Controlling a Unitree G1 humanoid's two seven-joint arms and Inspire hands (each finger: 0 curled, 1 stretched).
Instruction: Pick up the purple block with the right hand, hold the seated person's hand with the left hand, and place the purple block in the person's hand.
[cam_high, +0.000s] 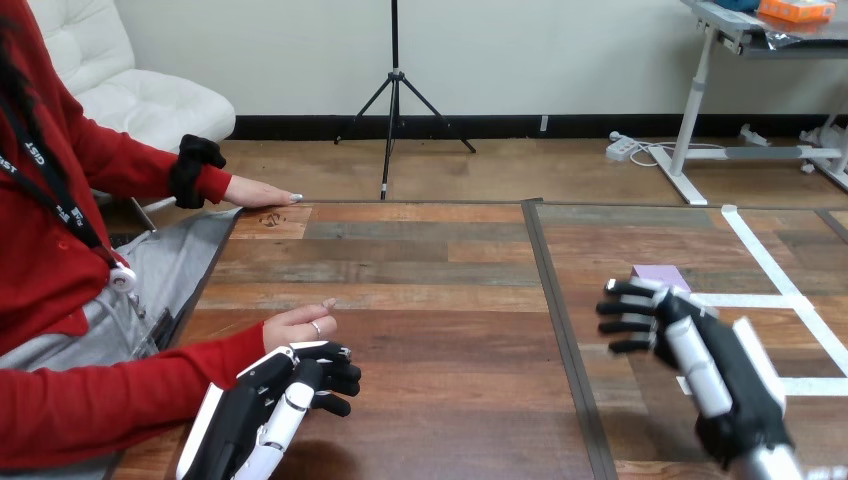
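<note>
Right of centre, the purple block (662, 274) lies flat on the bench (430, 300), long side running left-right. Its near edge is hidden behind the right hand (718, 368), which is loosely open, gripping nothing. Lower left, the left hand (285, 400) is curled, empty, just beside the person's hand (298, 325).

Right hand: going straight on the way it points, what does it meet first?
Depth is unclear, so it can't be told whether the hand would meet or pass over the purple block, lying on the table just beyond the fingers of the right hand and partly hidden by them.
</note>
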